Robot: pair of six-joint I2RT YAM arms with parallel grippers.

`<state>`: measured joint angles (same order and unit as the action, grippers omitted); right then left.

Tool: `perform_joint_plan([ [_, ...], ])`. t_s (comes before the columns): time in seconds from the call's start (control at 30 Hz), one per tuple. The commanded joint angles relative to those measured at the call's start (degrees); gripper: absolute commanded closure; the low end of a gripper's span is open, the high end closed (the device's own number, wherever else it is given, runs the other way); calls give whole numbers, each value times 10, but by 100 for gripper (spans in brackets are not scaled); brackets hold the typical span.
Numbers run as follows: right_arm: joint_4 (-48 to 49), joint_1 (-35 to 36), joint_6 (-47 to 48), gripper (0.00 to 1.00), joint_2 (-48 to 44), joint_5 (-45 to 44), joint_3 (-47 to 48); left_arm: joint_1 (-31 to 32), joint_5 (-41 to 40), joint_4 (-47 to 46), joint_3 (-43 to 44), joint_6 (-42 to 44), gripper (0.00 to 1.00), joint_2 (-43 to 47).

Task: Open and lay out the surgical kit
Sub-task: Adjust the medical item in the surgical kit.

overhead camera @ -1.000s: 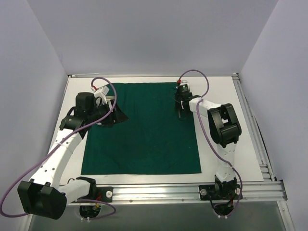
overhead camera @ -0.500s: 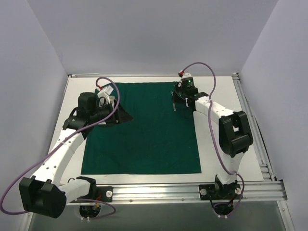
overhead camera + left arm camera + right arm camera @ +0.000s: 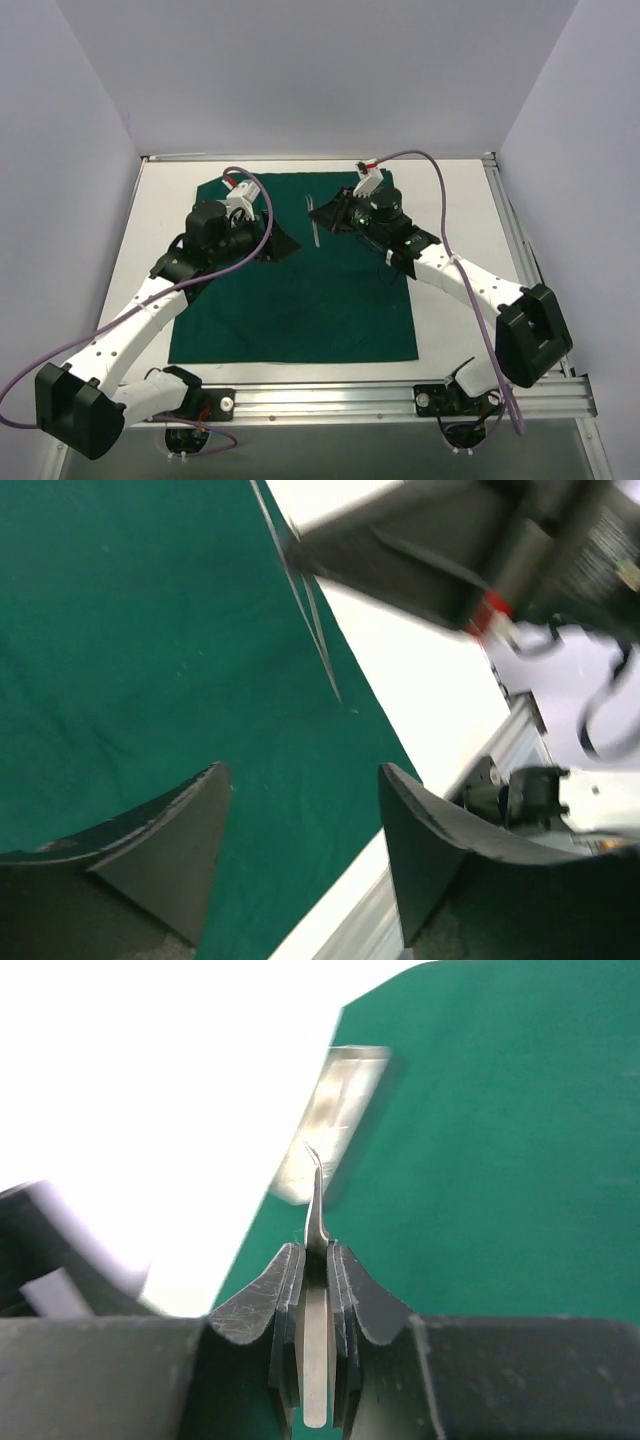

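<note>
Overhead, the dark green cloth (image 3: 300,300) is seen spread flat on the white table (image 3: 475,200), with both arms gathered over its far half.
Right gripper (image 3: 315,1250): pinched on a thin steel instrument (image 3: 313,1205); its curved tip is shown only by the right wrist view.
Steel tray (image 3: 335,1110): blurred, found at the cloth's edge in that view alone; not made out from above.
Left gripper (image 3: 300,775): spread, over bare cloth.
Margins: a broad white strip is shown along the cloth's right edge and a narrower one at left; the near half is uncovered green.
</note>
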<state>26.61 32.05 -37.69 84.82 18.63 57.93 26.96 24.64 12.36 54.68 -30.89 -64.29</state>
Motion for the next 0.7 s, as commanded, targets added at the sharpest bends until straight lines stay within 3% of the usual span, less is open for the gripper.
perform_joint_plan([
  [0.0, 81, 34, -70, 100, -45, -32, -12, 8, -53, -71, 2, -17, 32, -7],
  [0.2, 85, 55, -85, 100, -71, -47, -7, 15, -50, -87, 4, -27, 37, -16],
  [0.33, 85, 51, -73, 100, -75, -22, -3, 16, -18, -114, -13, -31, 26, -2],
  [0.43, 89, 45, -73, 100, -76, -4, -3, 15, -4, -114, -12, -29, 24, 2],
  [0.67, 70, -104, -80, 100, -19, 73, -17, 15, -20, -75, -30, -31, 23, 29],
])
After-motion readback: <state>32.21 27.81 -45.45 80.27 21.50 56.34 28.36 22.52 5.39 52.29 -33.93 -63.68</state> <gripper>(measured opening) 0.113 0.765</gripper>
